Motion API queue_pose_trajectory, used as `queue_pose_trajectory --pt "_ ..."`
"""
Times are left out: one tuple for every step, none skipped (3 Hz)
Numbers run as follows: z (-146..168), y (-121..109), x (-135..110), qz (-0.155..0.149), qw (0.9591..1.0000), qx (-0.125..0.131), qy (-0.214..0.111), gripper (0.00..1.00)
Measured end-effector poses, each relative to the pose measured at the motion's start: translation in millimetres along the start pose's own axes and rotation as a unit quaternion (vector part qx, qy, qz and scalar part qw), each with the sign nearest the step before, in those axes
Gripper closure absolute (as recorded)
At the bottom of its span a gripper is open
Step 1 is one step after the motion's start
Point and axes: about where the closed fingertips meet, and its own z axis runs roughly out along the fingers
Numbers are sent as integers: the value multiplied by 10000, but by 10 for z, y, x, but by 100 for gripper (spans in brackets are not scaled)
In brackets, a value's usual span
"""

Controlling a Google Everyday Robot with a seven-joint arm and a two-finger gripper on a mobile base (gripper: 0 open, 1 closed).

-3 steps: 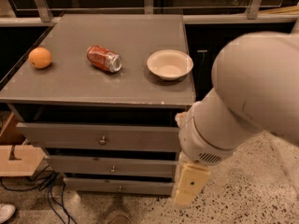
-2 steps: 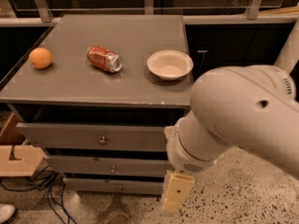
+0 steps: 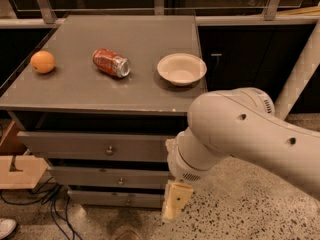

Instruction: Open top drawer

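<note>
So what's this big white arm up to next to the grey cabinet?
A one-armed robot is at a grey cabinet, and its job is to pull open the top drawer. The gripper hangs low by the cabinet's right front, about level with the lowest drawer. It is well to the right of the top drawer's knob and not touching it. An orange, a soda can on its side and a bowl sit on top.

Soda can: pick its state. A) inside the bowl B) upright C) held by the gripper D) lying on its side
D: the soda can lies on its side between the orange and the bowl; the gripper hangs below the top drawer, at its right end.
</note>
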Motion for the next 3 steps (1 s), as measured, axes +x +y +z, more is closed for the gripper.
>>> queue_pose_trajectory --pt "135 -126 -27 -68 9999 41 -65 0" --pt "363 -332 -68 -119 9998 85 -138 0" --pt "473 -485 -64 -79 9996 168 -202 0"
